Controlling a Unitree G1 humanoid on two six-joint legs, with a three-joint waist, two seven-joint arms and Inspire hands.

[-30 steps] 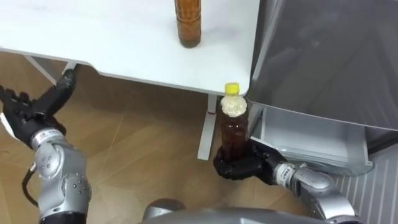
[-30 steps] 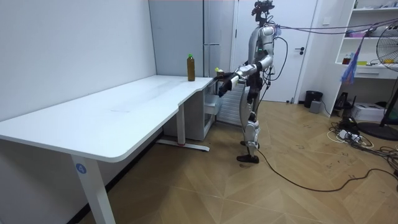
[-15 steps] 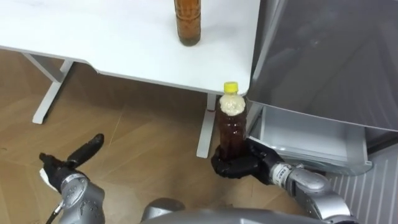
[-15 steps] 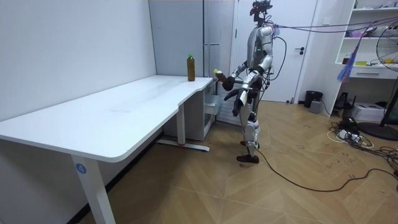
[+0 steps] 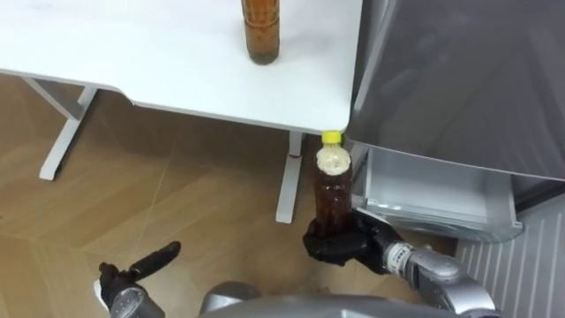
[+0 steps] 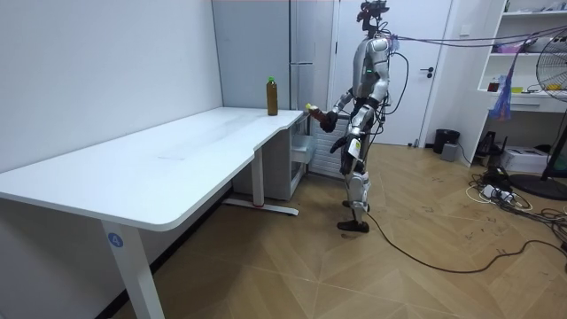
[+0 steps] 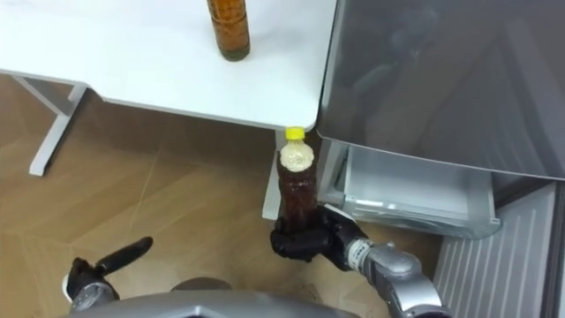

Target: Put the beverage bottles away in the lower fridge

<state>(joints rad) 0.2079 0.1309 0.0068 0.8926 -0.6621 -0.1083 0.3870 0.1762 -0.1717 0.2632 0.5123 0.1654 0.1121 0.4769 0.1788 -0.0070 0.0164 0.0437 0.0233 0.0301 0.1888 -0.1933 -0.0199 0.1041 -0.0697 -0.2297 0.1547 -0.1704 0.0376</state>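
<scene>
The right hand (image 5: 340, 246) is closed around the lower part of a bottle (image 5: 333, 190) and holds it tilted toward the table. The fingers and thumb wrap the base, and the brown drink and the yellow cap stand free above the hand. The bottle is in the air over the wooden floor (image 5: 194, 194), not resting on anything. Its cap is just beside the near right corner of the table (image 5: 132, 53), about level with the surface. To its right is the grey fridge (image 5: 459, 79), and under the fridge's big door the lower drawer (image 5: 441, 219) is pulled out. The bottle is near the left front corner of this drawer but outside it, and I cannot tell if it touches the drawer.

A second bottle (image 5: 259, 31) with the same brown drink stands upright on the surface, toward the far edge and some way in from the right edge. Its top is cut off in the eye views.

The left hand (image 5: 119, 283) is low at the bottom left of the eye views, over the floor and well apart from the table. One finger (image 5: 157, 257) is stretched out straight, and the hand holds nothing.

In the room view the robot stands upright on both legs at the far end of the table, close to the fridge. The right hand holds the bottle out in front of the body, near the table's corner, and the left arm hangs lower beside the body.
</scene>
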